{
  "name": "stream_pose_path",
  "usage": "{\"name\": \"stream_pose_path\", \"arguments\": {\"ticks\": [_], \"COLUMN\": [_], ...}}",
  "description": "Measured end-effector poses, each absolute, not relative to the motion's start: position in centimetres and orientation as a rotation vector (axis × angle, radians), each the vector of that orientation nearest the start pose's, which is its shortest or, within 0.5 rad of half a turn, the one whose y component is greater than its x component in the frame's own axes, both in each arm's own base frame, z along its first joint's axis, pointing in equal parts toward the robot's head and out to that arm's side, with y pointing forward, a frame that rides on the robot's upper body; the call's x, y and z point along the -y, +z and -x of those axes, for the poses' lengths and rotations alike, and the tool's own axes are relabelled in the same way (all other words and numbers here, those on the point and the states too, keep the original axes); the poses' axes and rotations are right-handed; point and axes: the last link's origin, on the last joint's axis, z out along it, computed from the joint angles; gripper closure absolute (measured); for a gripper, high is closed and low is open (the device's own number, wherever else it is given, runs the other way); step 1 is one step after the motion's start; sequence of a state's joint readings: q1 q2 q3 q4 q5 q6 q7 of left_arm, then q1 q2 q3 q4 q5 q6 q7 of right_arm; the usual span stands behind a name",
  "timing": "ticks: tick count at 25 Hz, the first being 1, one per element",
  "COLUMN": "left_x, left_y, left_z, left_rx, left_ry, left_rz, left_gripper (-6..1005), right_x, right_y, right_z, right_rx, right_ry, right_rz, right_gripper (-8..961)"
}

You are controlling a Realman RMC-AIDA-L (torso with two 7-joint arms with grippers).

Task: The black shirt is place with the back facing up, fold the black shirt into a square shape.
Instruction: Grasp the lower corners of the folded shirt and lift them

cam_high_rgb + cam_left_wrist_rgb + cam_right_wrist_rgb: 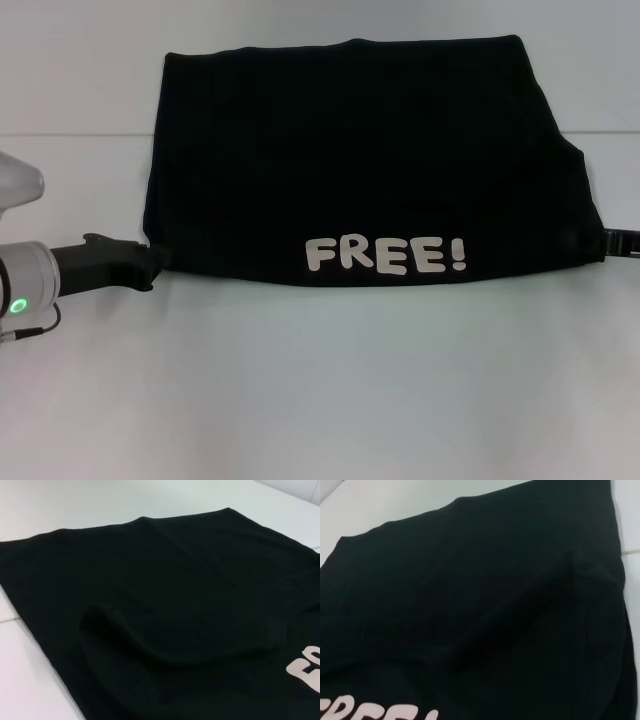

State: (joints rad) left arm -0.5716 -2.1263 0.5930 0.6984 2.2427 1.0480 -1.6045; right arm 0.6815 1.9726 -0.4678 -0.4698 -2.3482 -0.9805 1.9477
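- The left hand (152,262) reaches in from the left side of the head view, low over the white desk (320,390), on the end of a black wrist piece and a silver arm section that carries a lit green ring.
- Its tip touches the near left corner of the black shirt (370,160); the cloth hides the fingers there, so one cannot tell whether the hand is clenched on the fabric or released.
- The shirt stretches away from the left hand toward the right, folded into a wide panel with a straight far edge and a straight near edge.
- White lettering reading "FREE!" (385,255) sits along the near edge, to the right of the left hand and roughly midway between the two hands.
- In the left wrist view the shirt (165,610) fills most of the picture, with a soft raised crease close to the camera and a bit of the white lettering (305,672) at one edge.
- In the right wrist view the shirt (470,610) again fills the picture, with a long fold line across it and part of the lettering (375,711).
- The right hand (612,241) shows only as a thin black piece at the shirt's near right corner, touching the cloth; whether it is clenched or released cannot be told.
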Motion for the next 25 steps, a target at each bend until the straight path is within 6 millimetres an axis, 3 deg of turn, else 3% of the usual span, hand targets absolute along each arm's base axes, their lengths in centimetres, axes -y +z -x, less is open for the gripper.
{"name": "stream_pose_path", "arguments": {"ticks": [2, 7, 15, 20, 25], "left_x": [-37.9, -37.9, -37.8, -36.2, -34.2], "left_y": [0.5, 0.5, 0.8, 2.6, 3.7], "left_z": [31.3, 31.4, 31.3, 30.8, 30.7], "left_rx": [0.922, 0.925, 0.971, 1.05, 1.11], "left_ry": [-0.275, -0.276, -0.301, -0.378, -0.407], "left_rz": [2.293, 2.287, 2.274, 2.307, 2.353], "left_gripper": [999, 1000, 997, 992, 987], "right_x": [-40.1, -39.8, -39.0, -37.4, -34.5], "right_y": [3.6, 3.6, 4.1, 5.3, 6.1], "right_z": [-33.7, -33.8, -34.0, -34.4, -35.7], "right_rx": [-1.358, -1.365, -1.365, -1.37, -1.398], "right_ry": [0.329, 0.334, 0.362, 0.402, 0.416], "right_rz": [2.06, 2.059, 2.1, 2.143, 2.18], "right_gripper": [315, 550, 787, 903, 903]}}
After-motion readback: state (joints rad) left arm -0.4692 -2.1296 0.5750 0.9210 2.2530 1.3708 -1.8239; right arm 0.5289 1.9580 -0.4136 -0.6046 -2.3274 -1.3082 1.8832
